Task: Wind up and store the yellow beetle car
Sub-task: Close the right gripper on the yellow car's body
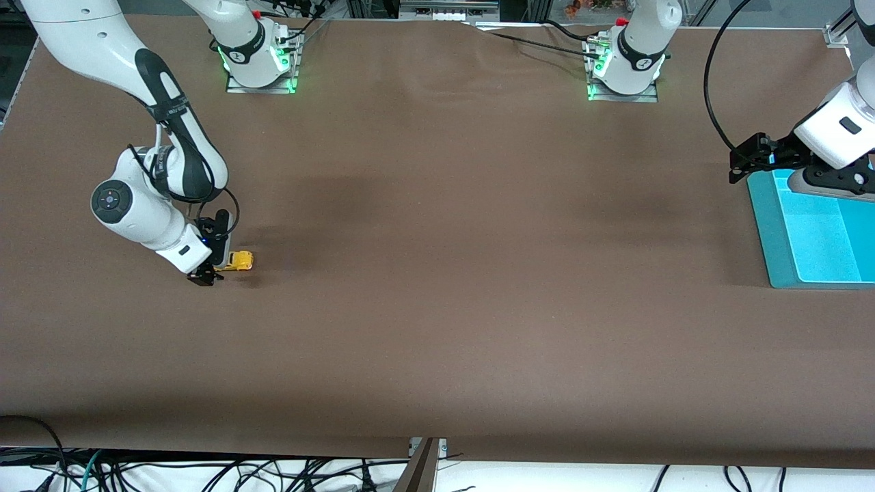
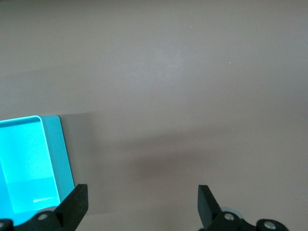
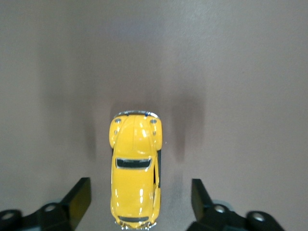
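Observation:
The yellow beetle car (image 1: pixel 238 261) stands on the brown table near the right arm's end. In the right wrist view the car (image 3: pixel 135 169) lies between my right gripper's open fingers (image 3: pixel 80 198), its rear end level with the fingertips, with a gap on each side. My right gripper (image 1: pixel 208 271) is low over the table at the car. My left gripper (image 1: pixel 745 160) is open and empty, held above the table beside the teal tray (image 1: pixel 779 239). In the left wrist view the left gripper (image 2: pixel 143 204) has only bare table between its fingers.
The teal tray (image 2: pixel 60 149) with its bright cyan inside lies at the left arm's end of the table. Both arm bases stand along the table's edge farthest from the front camera. Cables hang below the table edge nearest the front camera.

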